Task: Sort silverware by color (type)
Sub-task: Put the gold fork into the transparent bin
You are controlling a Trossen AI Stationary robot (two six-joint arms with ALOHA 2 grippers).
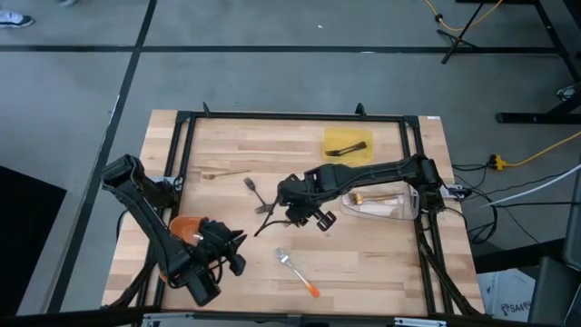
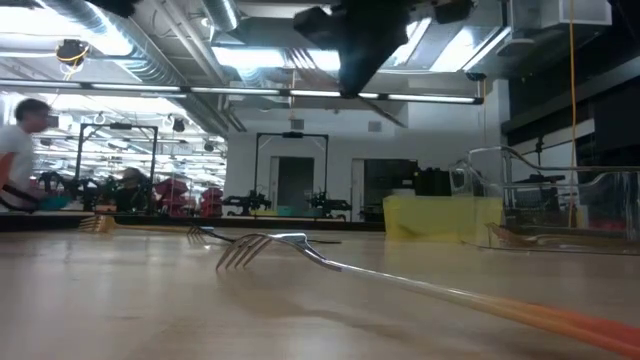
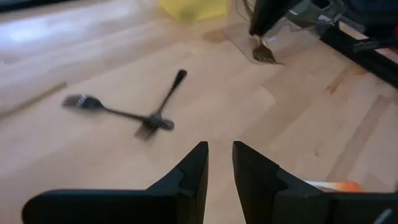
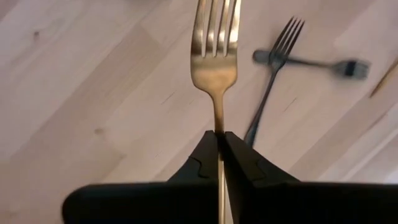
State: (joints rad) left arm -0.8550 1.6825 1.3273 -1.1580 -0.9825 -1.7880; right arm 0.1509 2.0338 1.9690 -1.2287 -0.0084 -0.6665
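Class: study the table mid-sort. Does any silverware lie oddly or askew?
Yes: two dark forks lie crossed over each other mid-table, not side by side. The right gripper holds a gold fork, fingers shut on its handle.

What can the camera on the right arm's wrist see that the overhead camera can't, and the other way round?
Only the right wrist view shows the right gripper shut on the gold fork, tines pointing away from the fingers.

Only the high view shows the whole table: the yellow tray, the clear tray, the orange tray by the left gripper, the orange-handled fork and another gold utensil.

Both show the two dark forks lying crossed on the wood.
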